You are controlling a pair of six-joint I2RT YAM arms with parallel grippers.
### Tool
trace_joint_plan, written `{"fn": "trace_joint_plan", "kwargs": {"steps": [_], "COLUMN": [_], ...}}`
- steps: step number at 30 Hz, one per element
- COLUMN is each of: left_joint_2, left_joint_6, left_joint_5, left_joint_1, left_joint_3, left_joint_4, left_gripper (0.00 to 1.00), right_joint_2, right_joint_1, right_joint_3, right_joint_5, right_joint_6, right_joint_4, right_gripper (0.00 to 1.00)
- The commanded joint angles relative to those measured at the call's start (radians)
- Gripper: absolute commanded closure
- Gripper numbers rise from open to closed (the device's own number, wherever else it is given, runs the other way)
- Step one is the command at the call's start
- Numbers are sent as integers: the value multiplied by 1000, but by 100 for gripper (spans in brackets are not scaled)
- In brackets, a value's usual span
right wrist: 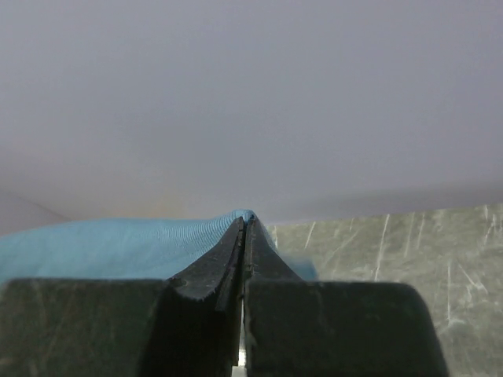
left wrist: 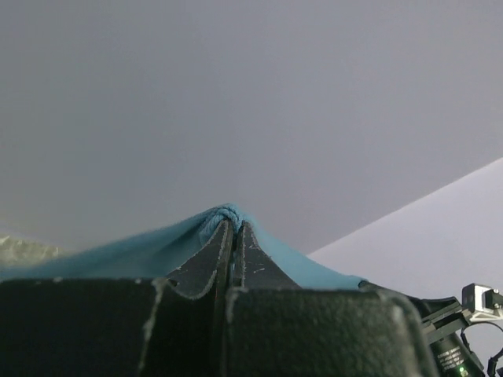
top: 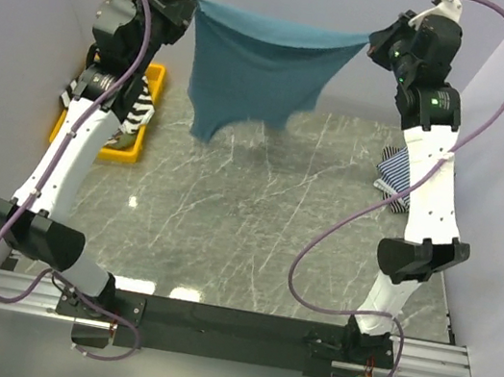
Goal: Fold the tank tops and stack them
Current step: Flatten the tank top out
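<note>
A plain teal-blue tank top (top: 259, 68) hangs spread in the air high over the far side of the marble table. My left gripper (top: 193, 12) is shut on its left top corner and my right gripper (top: 371, 44) is shut on its right top corner. The top edge sags between them and the lower part hangs loose toward the left. In the left wrist view the teal cloth (left wrist: 141, 251) bunches over the closed left gripper (left wrist: 233, 228). In the right wrist view the teal cloth (right wrist: 118, 247) is pinched in the right gripper (right wrist: 244, 218). A black-and-white striped tank top (top: 134, 109) lies in the tray. A thin-striped tank top (top: 393, 174) lies at the right.
A yellow plastic tray (top: 153, 83) stands at the table's far left, partly behind my left arm. Grey walls close in on the left, the back and the right. The marble tabletop (top: 255, 228) stretches between my arms.
</note>
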Motion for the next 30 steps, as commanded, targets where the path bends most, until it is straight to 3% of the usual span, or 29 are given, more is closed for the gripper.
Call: {"fn": "trace_joint_plan", "kwargs": {"steps": [1, 4, 7, 9, 14, 18, 23, 30], "left_joint_2": [-90, -199, -326, -369, -446, -491, -607, -790], "left_joint_6": [8, -40, -113, -165, -238, -276, -349, -406], "left_joint_5": [77, 70, 76, 90, 152, 142, 130, 97], "left_joint_1": [10, 15, 15, 12, -36, -106, -188, -235], "left_joint_3": [-19, -245, -515, -723, -1136, -1353, -1530, -1571], "left_joint_4": [38, 60, 78, 123, 198, 210, 148, -92], "left_gripper": [99, 99, 99, 99, 100, 99, 99, 99], "right_joint_2": [-133, -213, -292, -328, -398, -446, -498, -598], "right_joint_1": [-25, -25, -25, -23, -25, -25, -17, -14], "right_joint_3": [-63, -282, -602, -731, -1247, -1517, -1701, -1814], "right_joint_5": [-35, -58, -81, -101, -72, -46, -46, -41], "right_joint_6": [31, 60, 88, 103, 134, 148, 166, 177], "right_joint_4": [120, 150, 169, 151, 207, 279, 282, 246], "right_gripper": [100, 100, 100, 100, 100, 100, 100, 97]}}
